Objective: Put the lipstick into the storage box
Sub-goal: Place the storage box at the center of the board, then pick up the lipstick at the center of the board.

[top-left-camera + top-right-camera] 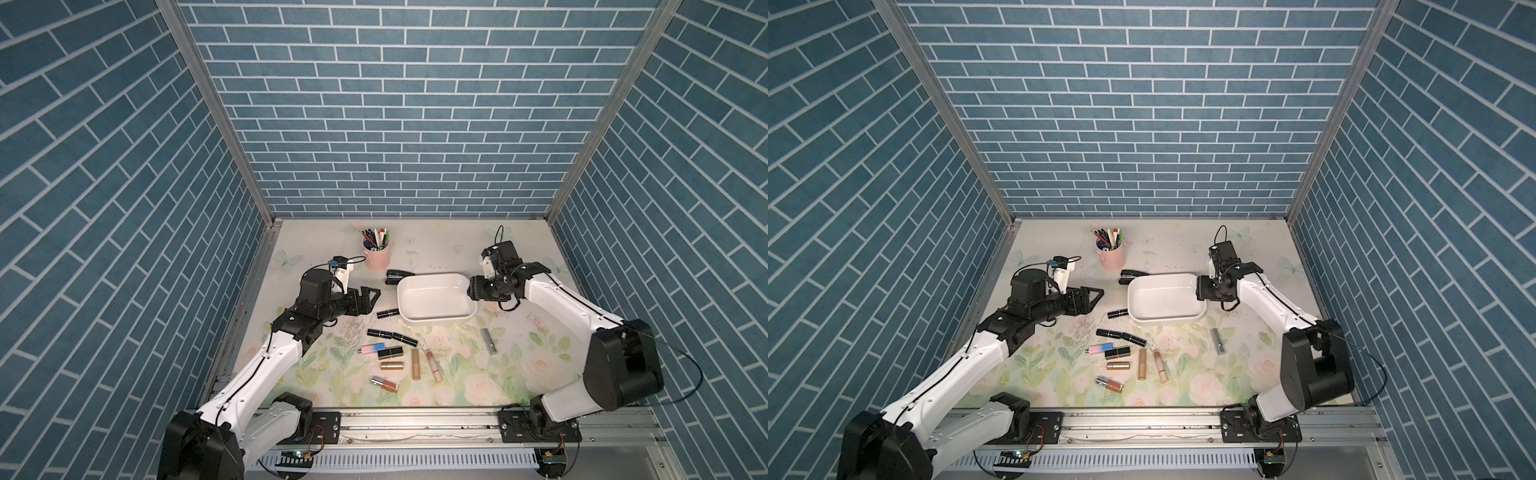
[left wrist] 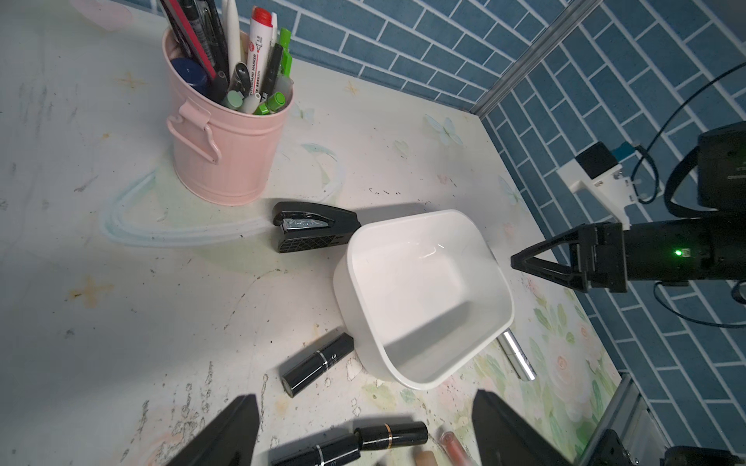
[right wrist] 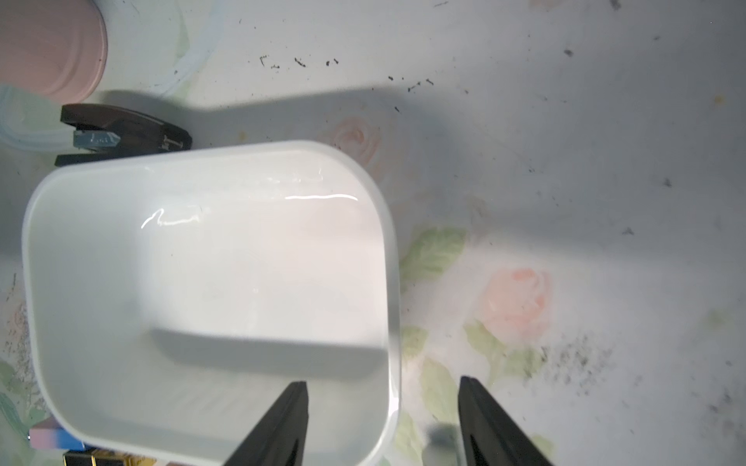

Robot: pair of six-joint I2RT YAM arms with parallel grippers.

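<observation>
Nothing stowed yet; box [image 1: 432, 299] bare.

Both top views: box at centre frame; black lipstick [image 1: 388, 313] lying against or just beside its left wall, other lipsticks [image 1: 392, 365] scattered lower centre. Left gripper [image 1: 372, 300] spread wide and empty, left of the black lipstick, probably lined up for that nearest pick. Right gripper [image 1: 471, 291] at the box's right end. Left wrist: confirms parted, empty fingers [image 2: 234, 435] facing black lipstick [image 2: 317, 365] and box [image 2: 411, 290]. Right wrist: fingers [image 3: 286, 423] apart, above the box's right end, clasping nothing; likely on the way to the silver-grey tube right of the box.
</observation>
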